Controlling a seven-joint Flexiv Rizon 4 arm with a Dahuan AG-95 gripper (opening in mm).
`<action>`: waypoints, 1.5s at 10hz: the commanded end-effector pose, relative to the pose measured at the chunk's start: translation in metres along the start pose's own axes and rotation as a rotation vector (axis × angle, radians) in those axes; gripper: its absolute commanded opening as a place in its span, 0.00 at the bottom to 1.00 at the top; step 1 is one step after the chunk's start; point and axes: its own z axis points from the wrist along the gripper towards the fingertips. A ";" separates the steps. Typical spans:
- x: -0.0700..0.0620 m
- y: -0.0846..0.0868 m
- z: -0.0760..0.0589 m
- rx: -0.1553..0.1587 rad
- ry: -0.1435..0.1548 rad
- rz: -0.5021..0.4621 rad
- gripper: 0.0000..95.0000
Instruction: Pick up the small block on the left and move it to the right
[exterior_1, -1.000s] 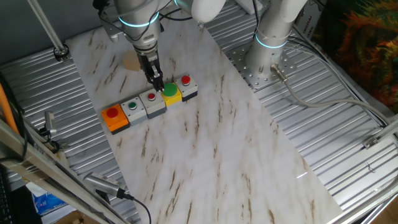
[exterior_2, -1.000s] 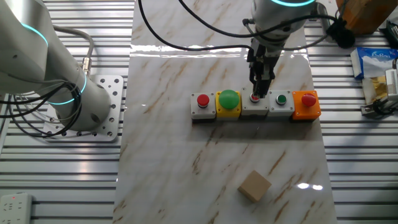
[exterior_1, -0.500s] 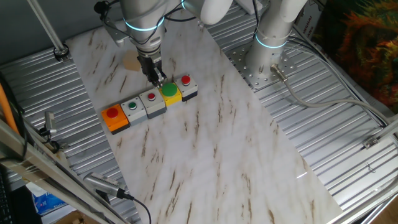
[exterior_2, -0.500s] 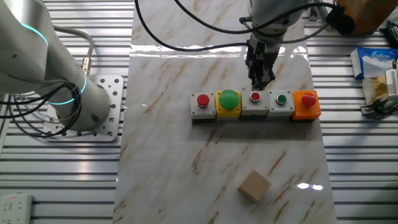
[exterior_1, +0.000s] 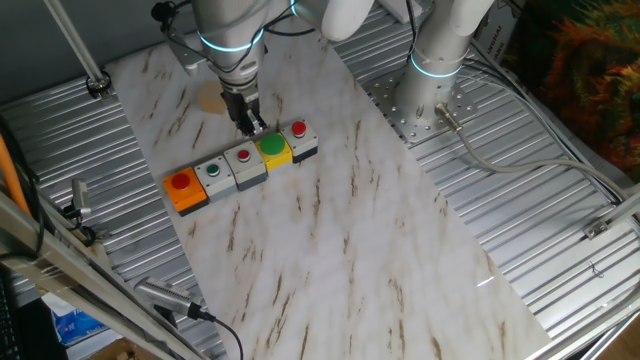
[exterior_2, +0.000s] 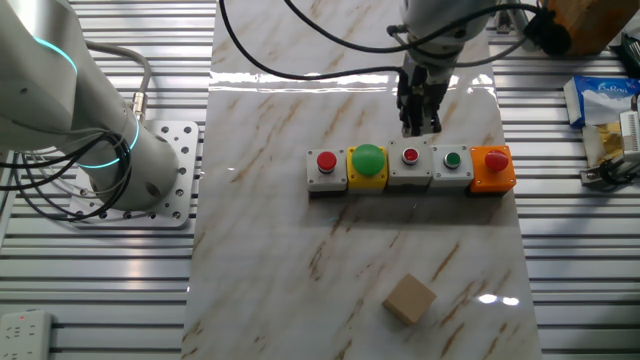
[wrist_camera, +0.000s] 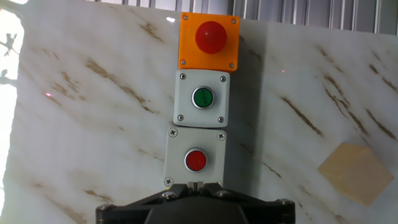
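The small block (exterior_2: 410, 298) is a plain tan wooden cube. It lies alone on the marble board, apart from the row of button boxes. It also shows in the hand view (wrist_camera: 354, 173) at the lower right, and in one fixed view (exterior_1: 210, 98) beyond the gripper. My gripper (exterior_2: 418, 128) hangs just above the grey box with the red button (exterior_2: 410, 164). Its fingers are pressed together and hold nothing. In the hand view the gripper (wrist_camera: 195, 184) sits at the bottom edge, over that box's near rim.
A row of button boxes crosses the board: orange (exterior_2: 493, 167), grey with green button (exterior_2: 452, 165), grey with red button, yellow with green dome (exterior_2: 367, 165), grey with red button (exterior_2: 326, 168). A second, still arm (exterior_2: 90, 130) stands on the ribbed metal table beside the board.
My gripper has closed its fingers and come down a little. The block and boxes have not moved.
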 end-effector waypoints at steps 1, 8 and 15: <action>0.000 0.000 0.000 0.000 0.003 0.001 0.00; 0.000 -0.022 -0.008 -0.002 0.013 -0.031 0.00; -0.006 -0.172 0.032 -0.011 0.010 -0.128 0.00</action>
